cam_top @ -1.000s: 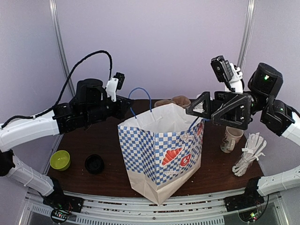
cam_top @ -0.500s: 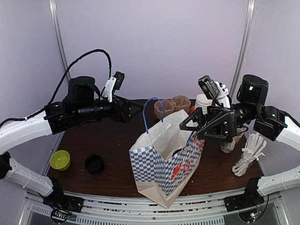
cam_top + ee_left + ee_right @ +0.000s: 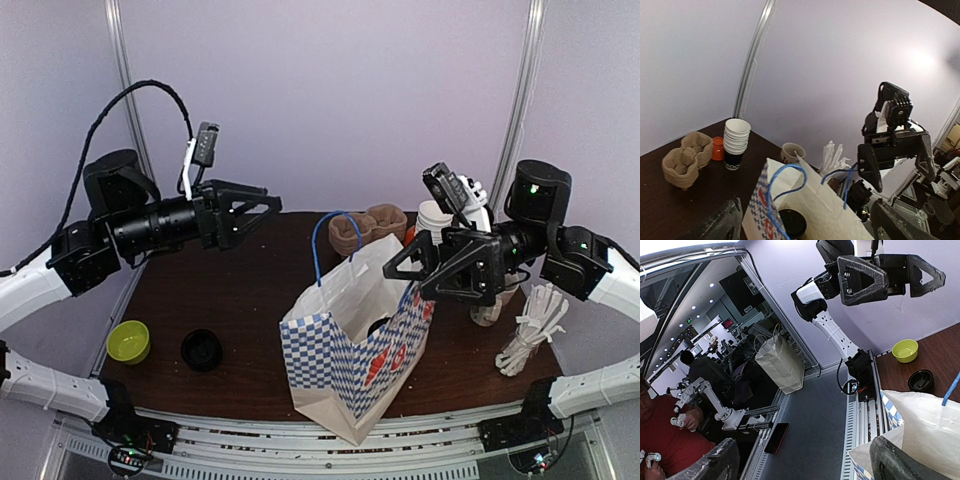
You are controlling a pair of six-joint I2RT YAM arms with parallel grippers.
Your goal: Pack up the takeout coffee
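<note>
Left gripper [image 3: 272,212]: jaws spread wide, nothing held, raised over the table [image 3: 240,300] left of the checked paper bag [image 3: 340,350]. Right gripper [image 3: 405,280]: jaws wide, empty, just beside the bag's right rim. Takeout coffee [image 3: 791,223] sits inside the bag, black lid showing.

One checkered paper bag [image 3: 350,340] with two blue handles [image 3: 785,182], one takeout coffee [image 3: 792,223], one stack of paper cups [image 3: 736,142], one ceramic mug [image 3: 792,151], one pulp cup carrier [image 3: 687,160], one green bowl [image 3: 128,341], one small black bowl [image 3: 202,350], one bundle of wrapped stirrers [image 3: 535,330].
</note>
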